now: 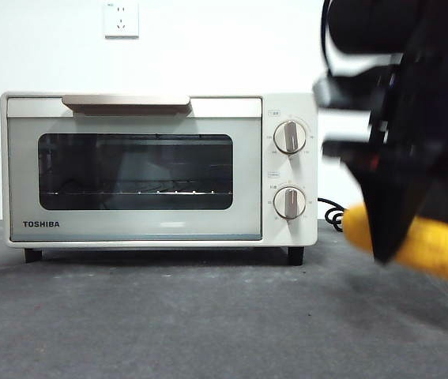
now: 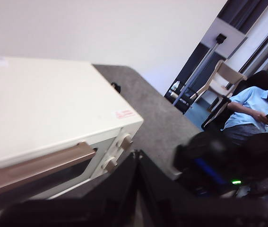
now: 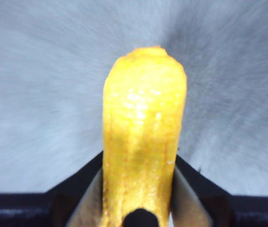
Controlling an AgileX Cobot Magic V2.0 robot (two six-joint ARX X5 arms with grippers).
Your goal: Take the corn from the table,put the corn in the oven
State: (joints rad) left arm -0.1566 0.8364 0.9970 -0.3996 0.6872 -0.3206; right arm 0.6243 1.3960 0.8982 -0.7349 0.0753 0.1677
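Right gripper (image 1: pixel 382 257) is clamping the corn (image 1: pixel 445 246), its 2 jaws closed against the cob's sides and the cob sticking out lengthwise between them above the table (image 1: pixel 168 316). The Toshiba toaster oven (image 1: pixel 160 170) is sitting beside this gripper, door closed; through the glass only the wire rack is showing. Left gripper (image 2: pixel 136 165) is hanging near the oven's knob end, jaws nearly together, gripping nothing.

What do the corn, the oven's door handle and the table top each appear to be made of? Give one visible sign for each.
The corn: probably moulded plastic; glossy, with waxy highlights.
The oven's door handle: a beige bar with a dull satin sheen, brushed metal or coated plastic, unclear which.
The table top: dark grey, matte and mottled, perhaps felt or a textured mat.
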